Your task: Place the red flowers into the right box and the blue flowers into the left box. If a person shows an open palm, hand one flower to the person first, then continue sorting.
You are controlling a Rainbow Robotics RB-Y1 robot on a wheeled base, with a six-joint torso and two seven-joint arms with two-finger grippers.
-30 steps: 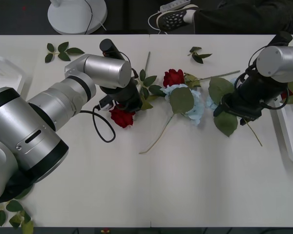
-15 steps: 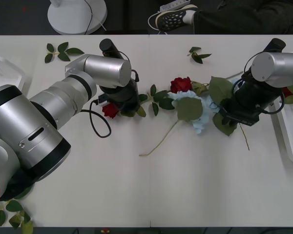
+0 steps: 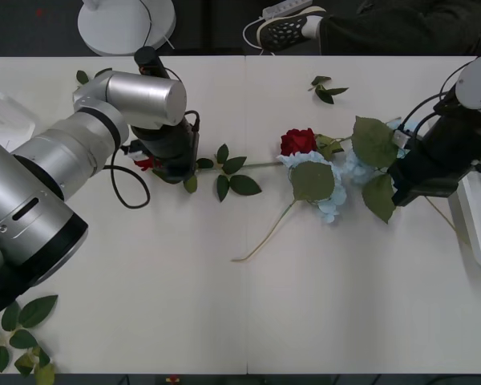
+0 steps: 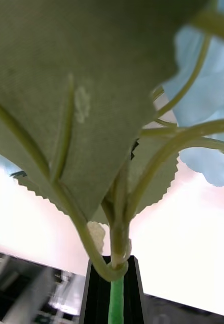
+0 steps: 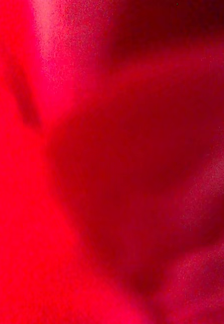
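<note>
Right gripper (image 4: 114,283) clamps blue flower (image 4: 117,238) stem

Red rose (image 3: 297,141): lying mid-tabletop, touching the blue cluster.
Pale blue hydrangea cluster with broad green leaves (image 3: 327,195): lying beside it.
Second blue cluster (image 3: 357,169): stem clamped in right end effector (image 4: 113,283).

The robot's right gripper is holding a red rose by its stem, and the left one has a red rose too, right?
Not quite. The right gripper is holding a blue flower by its stem, as the right wrist view shows: big green leaves and pale blue petals. The left gripper does have a red rose.
</note>
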